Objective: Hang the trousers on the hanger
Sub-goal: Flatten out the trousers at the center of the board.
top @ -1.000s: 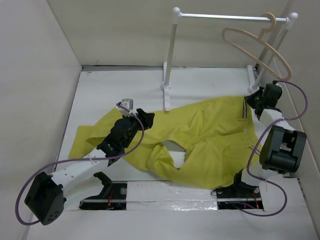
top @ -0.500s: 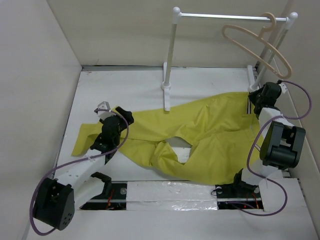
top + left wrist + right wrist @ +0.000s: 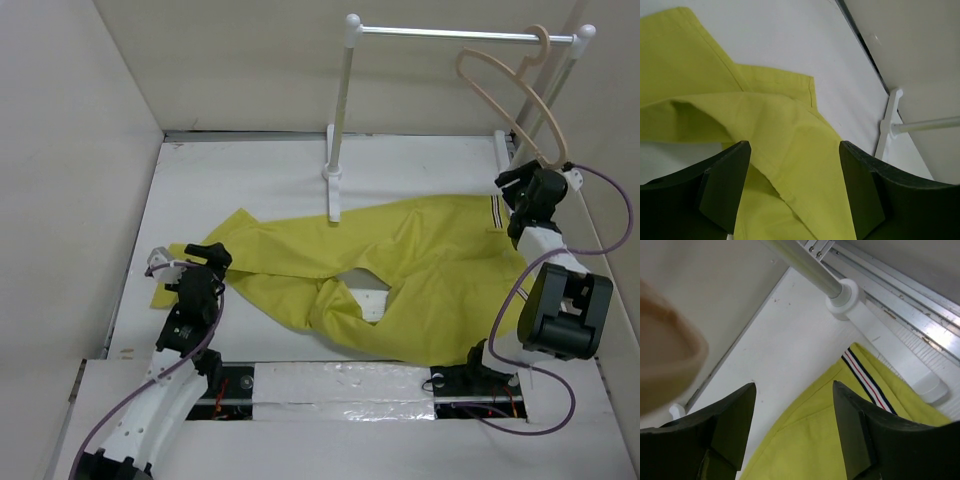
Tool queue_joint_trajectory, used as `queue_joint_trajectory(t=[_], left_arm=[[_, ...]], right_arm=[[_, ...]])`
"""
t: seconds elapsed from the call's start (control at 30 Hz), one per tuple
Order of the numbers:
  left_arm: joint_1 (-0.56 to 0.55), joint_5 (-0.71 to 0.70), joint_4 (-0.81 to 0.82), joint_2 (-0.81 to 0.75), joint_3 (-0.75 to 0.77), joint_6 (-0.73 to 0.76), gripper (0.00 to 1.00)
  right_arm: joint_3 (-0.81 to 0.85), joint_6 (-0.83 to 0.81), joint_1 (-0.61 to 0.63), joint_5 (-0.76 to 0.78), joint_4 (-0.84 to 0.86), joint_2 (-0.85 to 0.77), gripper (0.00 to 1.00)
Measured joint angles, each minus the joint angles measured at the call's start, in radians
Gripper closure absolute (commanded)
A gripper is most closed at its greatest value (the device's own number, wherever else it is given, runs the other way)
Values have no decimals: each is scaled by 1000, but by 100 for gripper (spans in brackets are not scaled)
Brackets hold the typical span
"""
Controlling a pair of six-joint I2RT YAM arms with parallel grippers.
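The trousers [image 3: 420, 260] lie spread across the counter [image 3: 250, 180]; the hanger [image 3: 500, 108] hangs from the far-right rail [image 3: 450, 35], awaiting them. Both the left tool [image 3: 795, 150] and the right tool [image 3: 792, 390] gape, gripping nothing.

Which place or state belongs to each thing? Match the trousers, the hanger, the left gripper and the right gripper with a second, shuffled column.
1 trousers
2 hanger
3 left gripper
4 right gripper

A open, near the striped waistband
B spread on the table
C hooked on the rail
D open, over a trouser leg

Pairs: 1-B, 2-C, 3-D, 4-A
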Motion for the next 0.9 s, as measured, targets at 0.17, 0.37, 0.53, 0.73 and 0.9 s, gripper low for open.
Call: queue_joint_trajectory(t=[0.17,0.37,0.53,0.73,0.9], left_arm=[[0,-70,-152,-60,0,-91,22],[26,-126,-229,-41,0,-163,20],[49,-168,-224,50,0,-224,14],[141,-159,-105,218,3,-241,28],[259,-113,39,402,44,-232,55]], right_arm=[[-154,12,91,-58,66,-128,31],[-342,44,256,-152,163,-257,34],[-394,46,414,-171,161,-374,34],[-363,-48,632,-176,145,-469,42],[-364,-102,703,-174,123,-459,47]])
